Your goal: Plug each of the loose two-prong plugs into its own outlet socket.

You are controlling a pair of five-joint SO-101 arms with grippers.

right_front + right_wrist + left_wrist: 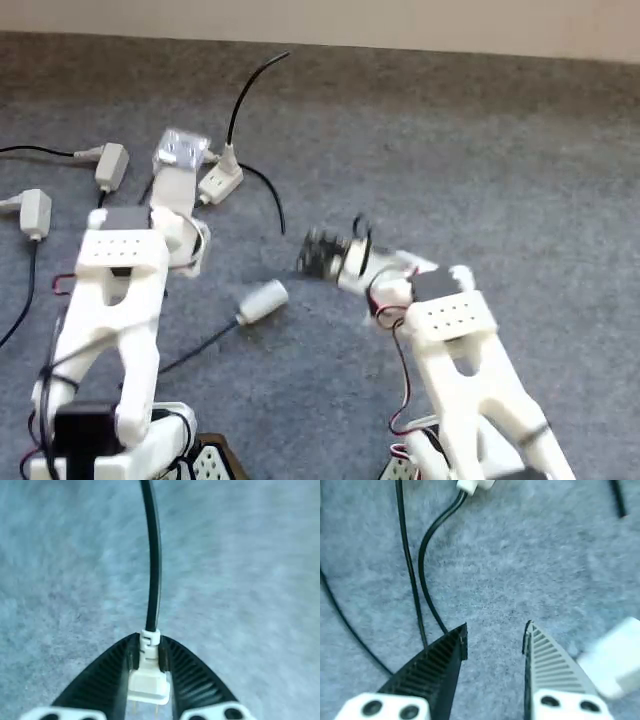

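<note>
Plug point(147, 682), white, is clamped between the black fingers point(107, 680) of the right gripper point(149, 639), which are closed on its body. Its long axis runs along the fingers. The two prongs point back toward the wrist, their ends cut off at the frame edge. Its black cord point(154, 555) leaves the fingertips and runs straight away over the grey carpet point(250, 580). From above, this gripper point(322, 255) is a blur near the middle of the carpet, and the plug in it cannot be made out.

The left gripper point(496, 630) is spread open, with bare carpet between its black finger point(437, 665) and the pale grey one. Just beside the grey finger lies a white block point(615, 660), blurred and cut off, so I cannot tell whether it is plug or socket. Black leads point(410, 580) pass the black finger.

From above, the left gripper point(180, 150) sits at the left, and the block point(220, 182) beside it has a black lead curving up and away. A pale loose socket point(262, 300) lies slantwise between the arms, with its lead trailing toward the near left. Two sockets point(110, 165) on black leads lie farther left.
</note>
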